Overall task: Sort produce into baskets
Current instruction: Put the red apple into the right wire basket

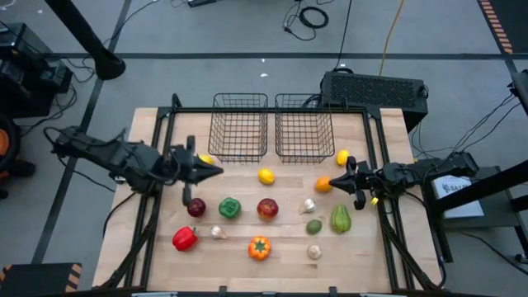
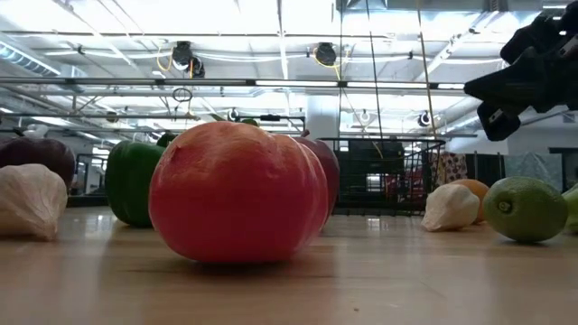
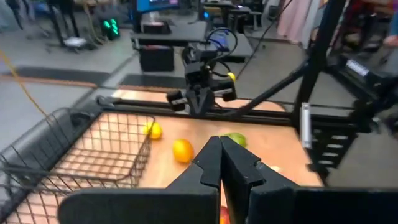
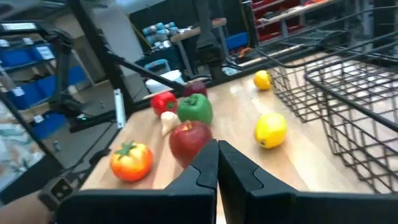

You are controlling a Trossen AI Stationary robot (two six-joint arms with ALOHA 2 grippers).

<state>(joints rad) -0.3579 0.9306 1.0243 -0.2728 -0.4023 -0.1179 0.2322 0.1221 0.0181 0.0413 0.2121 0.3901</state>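
Produce (image 1: 266,209) all sits loose on the table (image 1: 157,252); I judge sorting not begun, both wire baskets (image 1: 241,128) empty. Left gripper (image 1: 216,169) hovers by the left basket, jaws together, holding nothing. Right gripper (image 1: 335,177) beside the orange (image 1: 323,186), jaws together too.

The scene is lit evenly by bright ceiling strip lights (image 2: 135,13), blown out to glare in the low view. Soft shadows are cast under the orange pepper (image 2: 237,191). Both wrist views are blurred.
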